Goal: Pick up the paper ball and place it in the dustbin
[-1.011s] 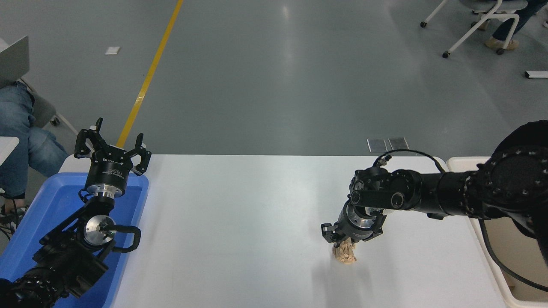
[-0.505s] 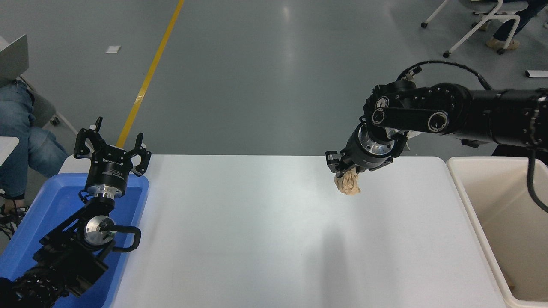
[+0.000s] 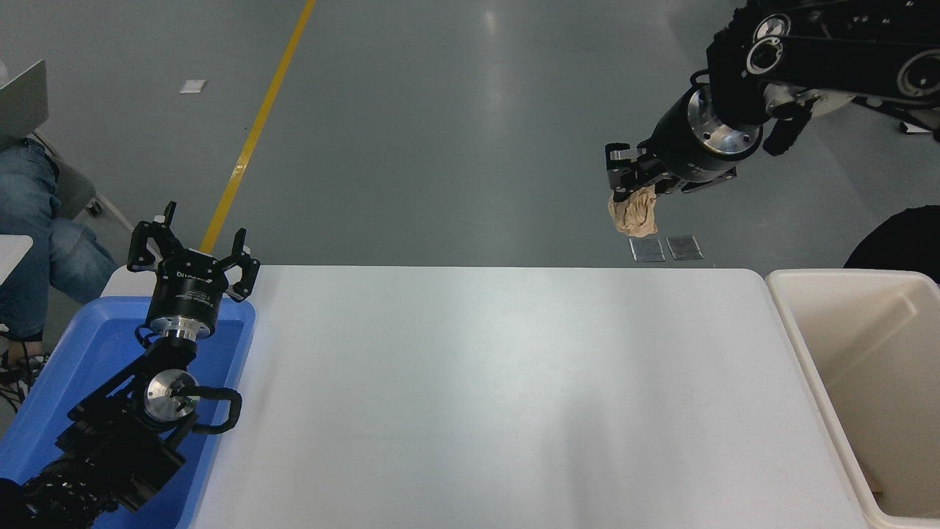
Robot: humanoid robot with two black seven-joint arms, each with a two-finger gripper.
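Note:
My right gripper (image 3: 630, 189) is shut on the tan paper ball (image 3: 636, 215) and holds it high in the air, seen above the table's far edge. The ball hangs below the fingers. The cream-white dustbin (image 3: 802, 358) stands at the table's right end, to the lower right of the held ball; its inside looks mostly bare. My left gripper (image 3: 192, 248) is parked open over the blue tray at the lower left.
A blue plastic tray (image 3: 51, 382) sits at the table's left end under the left arm. The white table (image 3: 499, 397) spans the middle. A person in jeans (image 3: 33, 220) sits at the far left. A wheeled chair (image 3: 822, 37) stands at the far right.
My right gripper has lifted the paper ball off the table, rising steadily and shifting right toward the dustbin side. The left arm has not moved.

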